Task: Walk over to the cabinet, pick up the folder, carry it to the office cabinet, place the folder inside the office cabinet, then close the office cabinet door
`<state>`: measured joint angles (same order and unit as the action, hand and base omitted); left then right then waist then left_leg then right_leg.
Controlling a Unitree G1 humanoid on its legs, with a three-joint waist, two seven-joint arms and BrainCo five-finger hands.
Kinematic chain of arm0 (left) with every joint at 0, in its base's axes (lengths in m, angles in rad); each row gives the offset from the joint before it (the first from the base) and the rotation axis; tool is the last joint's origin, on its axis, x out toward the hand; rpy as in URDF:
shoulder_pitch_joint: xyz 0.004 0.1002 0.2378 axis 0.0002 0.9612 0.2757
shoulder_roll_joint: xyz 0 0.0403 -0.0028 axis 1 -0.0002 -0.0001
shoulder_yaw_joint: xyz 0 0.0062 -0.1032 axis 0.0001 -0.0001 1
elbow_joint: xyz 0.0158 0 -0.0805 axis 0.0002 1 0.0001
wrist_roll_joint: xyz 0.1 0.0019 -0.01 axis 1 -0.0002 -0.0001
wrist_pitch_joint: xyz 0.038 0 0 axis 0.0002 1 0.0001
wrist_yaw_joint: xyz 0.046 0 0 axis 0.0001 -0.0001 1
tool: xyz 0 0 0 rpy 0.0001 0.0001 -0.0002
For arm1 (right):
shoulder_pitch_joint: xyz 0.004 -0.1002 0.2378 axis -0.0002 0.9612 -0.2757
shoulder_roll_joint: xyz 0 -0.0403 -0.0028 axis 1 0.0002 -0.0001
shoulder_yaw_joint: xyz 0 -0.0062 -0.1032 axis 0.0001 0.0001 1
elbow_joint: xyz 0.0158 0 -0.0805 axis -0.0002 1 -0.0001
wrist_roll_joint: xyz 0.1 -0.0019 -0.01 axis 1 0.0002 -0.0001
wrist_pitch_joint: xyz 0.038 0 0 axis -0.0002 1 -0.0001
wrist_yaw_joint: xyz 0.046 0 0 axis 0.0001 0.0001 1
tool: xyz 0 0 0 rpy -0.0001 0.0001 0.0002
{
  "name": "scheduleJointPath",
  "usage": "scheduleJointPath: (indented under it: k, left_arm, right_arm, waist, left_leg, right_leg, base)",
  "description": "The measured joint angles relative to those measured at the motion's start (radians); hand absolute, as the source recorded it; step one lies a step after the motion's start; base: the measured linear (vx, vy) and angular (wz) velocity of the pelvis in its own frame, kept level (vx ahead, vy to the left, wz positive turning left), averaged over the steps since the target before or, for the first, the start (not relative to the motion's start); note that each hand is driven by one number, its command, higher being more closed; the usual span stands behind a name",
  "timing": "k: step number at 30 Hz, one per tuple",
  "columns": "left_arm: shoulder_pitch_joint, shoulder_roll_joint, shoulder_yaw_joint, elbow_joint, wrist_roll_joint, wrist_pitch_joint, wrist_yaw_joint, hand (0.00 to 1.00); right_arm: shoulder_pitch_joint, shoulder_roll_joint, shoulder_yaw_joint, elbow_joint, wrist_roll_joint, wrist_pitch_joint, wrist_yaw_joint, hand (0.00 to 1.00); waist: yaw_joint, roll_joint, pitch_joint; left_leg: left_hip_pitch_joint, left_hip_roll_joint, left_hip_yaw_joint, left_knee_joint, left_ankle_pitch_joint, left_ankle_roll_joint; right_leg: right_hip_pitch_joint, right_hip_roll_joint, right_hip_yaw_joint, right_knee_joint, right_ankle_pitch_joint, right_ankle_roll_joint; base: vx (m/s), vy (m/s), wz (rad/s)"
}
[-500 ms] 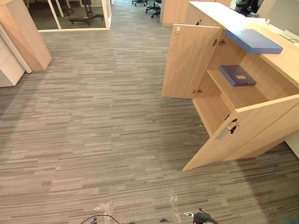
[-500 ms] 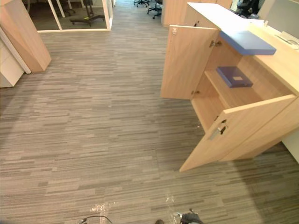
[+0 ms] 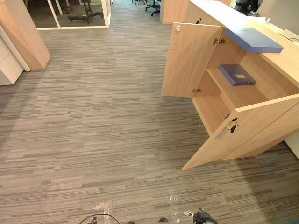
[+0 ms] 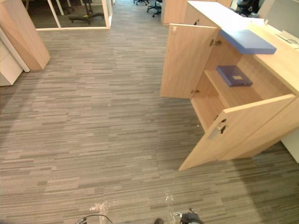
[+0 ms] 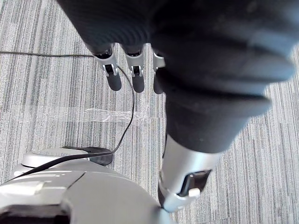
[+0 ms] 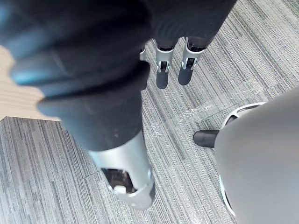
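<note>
A dark folder [image 3: 237, 74] lay flat on the shelf [image 3: 243, 95] inside the office cabinet [image 3: 285, 63], whose doors [image 3: 189, 60] stood open. A lighter blue folder [image 3: 253, 39] overhung the cabinet's top. The left hand [image 5: 113, 77] and right hand [image 6: 163, 74] hung above the carpet [image 3: 93, 130], fingers straight and empty.

Matt wood-grain cabinet [image 3: 261, 126], smooth matt folder [image 3: 237, 74], striped rough carpet [image 3: 93, 116].
</note>
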<state>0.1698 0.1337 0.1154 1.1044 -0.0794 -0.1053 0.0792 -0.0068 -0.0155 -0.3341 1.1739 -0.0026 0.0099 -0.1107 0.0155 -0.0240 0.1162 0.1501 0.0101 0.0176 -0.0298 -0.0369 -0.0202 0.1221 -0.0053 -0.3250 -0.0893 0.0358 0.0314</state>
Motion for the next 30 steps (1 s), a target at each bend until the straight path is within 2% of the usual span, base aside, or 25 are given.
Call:
scheduleJointPath:
  k: [30]
  left_arm:
    - [-0.001,0.000,0.001,0.000,0.002,0.000,0.000,0.00]
  right_arm:
    - [-0.001,0.000,0.003,-0.001,0.000,-0.001,0.000,0.00]
  waist:
    - [0.000,0.000,0.005]
  left_leg:
    - [0.000,0.000,-0.002,0.000,0.000,0.000]
  right_leg:
    - [0.001,0.000,-0.001,0.000,0.000,0.000]
  base:
    - [0.00,0.000,0.00]
